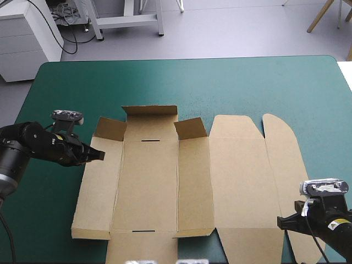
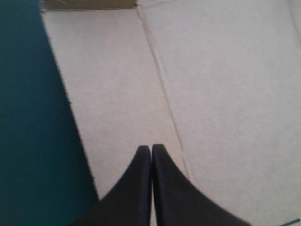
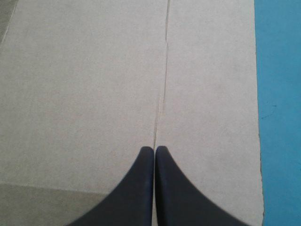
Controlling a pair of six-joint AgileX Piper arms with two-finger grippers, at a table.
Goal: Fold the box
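The brown box [image 1: 165, 181] lies nearly flat on the teal-green surface [image 1: 220, 82], with its far flaps raised. The left jaws and right jaws are clenched and empty, at opposite edges. To raise the left wall cleanly, the left jaws likely need to slide under its outer edge.

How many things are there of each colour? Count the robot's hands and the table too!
Brown: 1, the box
Black: 2, the left hand and the right hand
Teal-green: 1, the table
Total: 4
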